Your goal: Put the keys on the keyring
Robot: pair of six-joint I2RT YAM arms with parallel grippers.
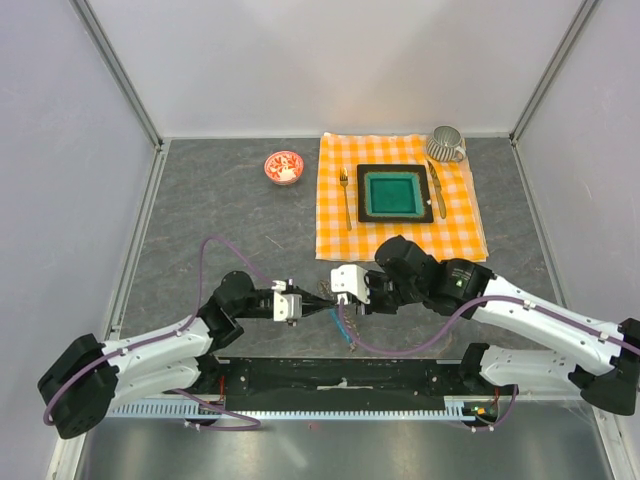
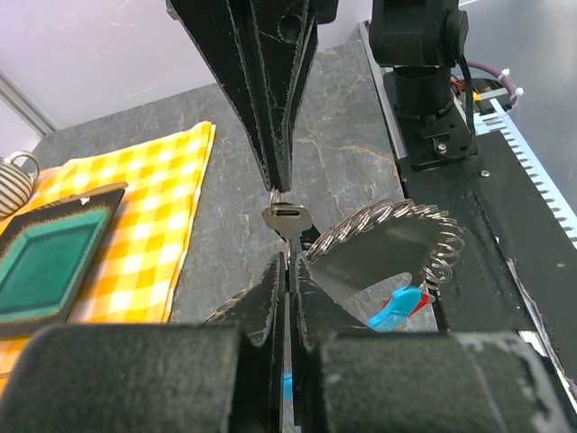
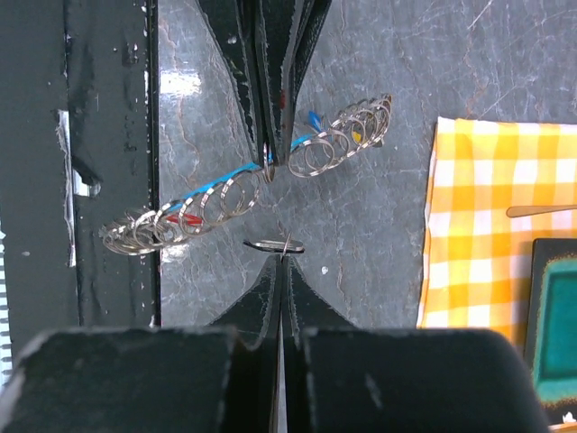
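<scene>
The keyring (image 3: 334, 144) is a coiled grey wire loop that hangs in the air between the two grippers, with a curved cyan-blue piece (image 3: 216, 185) and red and blue tags (image 2: 398, 309). In the left wrist view my left gripper (image 2: 288, 262) is shut on the shaft of a silver key (image 2: 287, 216), and the coil (image 2: 388, 225) curves right beside its tips. Facing it, my right gripper (image 3: 287, 257) is shut on a thin wire at that key's head (image 3: 270, 245). From above, both grippers (image 1: 315, 305) (image 1: 332, 293) meet tip to tip near the front of the table.
An orange checked cloth (image 1: 340, 160) at the back right carries a green plate (image 1: 393, 193), a fork (image 1: 345, 195) and a knife (image 1: 437, 188). A striped cup (image 1: 446, 145) stands at its corner, a red-and-white bowl (image 1: 283, 167) to its left. The black base rail (image 1: 340, 375) runs along the near edge.
</scene>
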